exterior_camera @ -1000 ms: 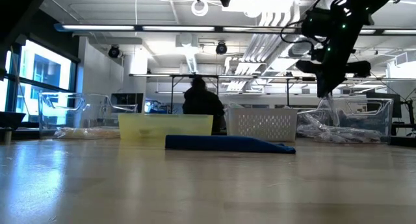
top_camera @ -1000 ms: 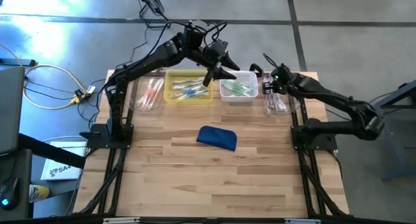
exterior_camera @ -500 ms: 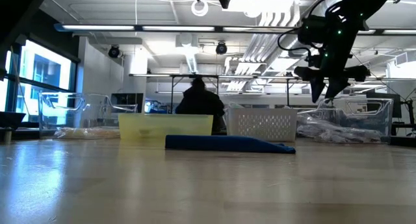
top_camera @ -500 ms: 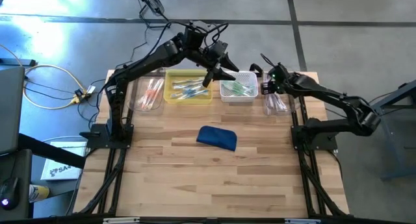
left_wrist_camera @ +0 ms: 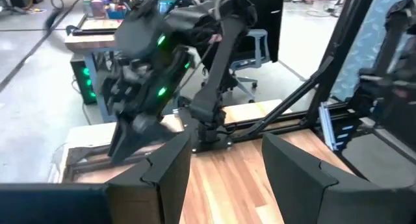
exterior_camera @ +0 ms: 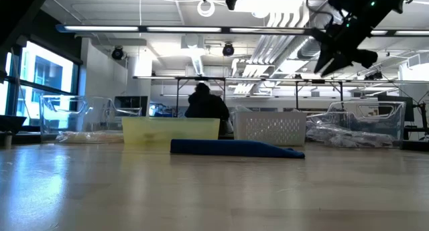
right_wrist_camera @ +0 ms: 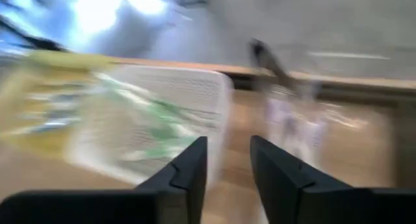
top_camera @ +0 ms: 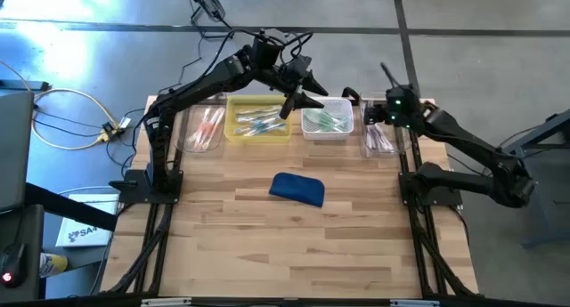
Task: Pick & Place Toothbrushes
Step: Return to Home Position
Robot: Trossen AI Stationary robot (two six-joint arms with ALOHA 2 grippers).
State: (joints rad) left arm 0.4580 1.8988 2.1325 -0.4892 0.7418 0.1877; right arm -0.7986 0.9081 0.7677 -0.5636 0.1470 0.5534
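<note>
Toothbrushes lie in four bins along the far edge: pink and orange ones in a clear bin [top_camera: 203, 129], blue and green ones in a yellow bin [top_camera: 258, 118], green ones in a white basket [top_camera: 327, 121], pink and white ones in a clear bin [top_camera: 378, 140]. My left gripper [top_camera: 305, 100] hangs open and empty high between the yellow bin and the white basket. My right gripper [top_camera: 370, 118] [right_wrist_camera: 227, 146] is open and empty, raised above the gap between the white basket and the right clear bin.
A dark blue pouch [top_camera: 297, 189] lies flat on the wooden table [top_camera: 285, 245] in front of the bins. The near half of the table is bare wood. A person [exterior_camera: 204, 107] shows in the room behind the bins in the low view.
My right gripper has risen a little higher and its wrist has drawn back toward the table's right edge. Its fingers, together a second ago, have parted. The left arm has kept still.
</note>
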